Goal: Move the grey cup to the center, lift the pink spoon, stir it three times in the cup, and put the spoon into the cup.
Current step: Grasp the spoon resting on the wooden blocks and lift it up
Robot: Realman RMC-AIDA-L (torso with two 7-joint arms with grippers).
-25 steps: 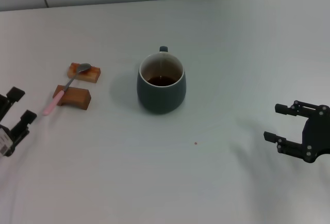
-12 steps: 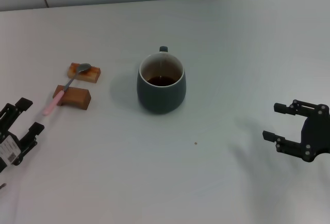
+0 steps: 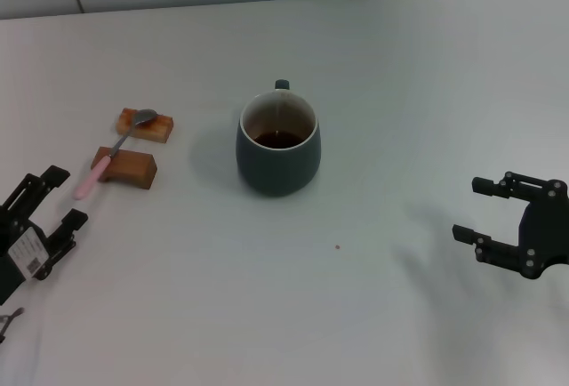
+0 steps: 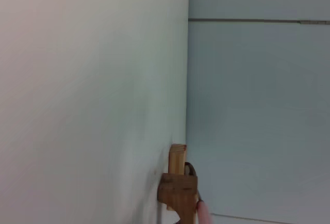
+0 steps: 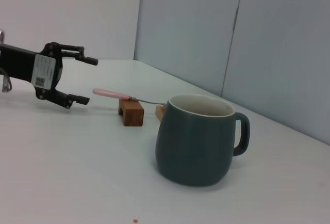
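Looking down from the head camera, I see the grey cup [image 3: 278, 143] standing upright near the middle of the white table [image 3: 400, 92], its loop handle turned toward the far wall and dark brown liquid inside its cream inner wall; nothing touches it. To the robot's left of the cup, well apart from it, the pink spoon [image 3: 114, 150] lies bridged across two small wooden blocks: its silver bowl rests on the farther block [image 3: 145, 125], its neck crosses the nearer block [image 3: 125, 168], and the pink handle sticks out past that block toward the left hand. My left hand [image 3: 44, 211] sits low near the table at the left edge, fingers spread and holding nothing, close to the handle's tip but not touching it; the right wrist view shows it the same way, with a clear gap between its fingers and the handle. My right hand [image 3: 492, 213] is off to the right side, well apart from the cup, fingers spread too and empty.
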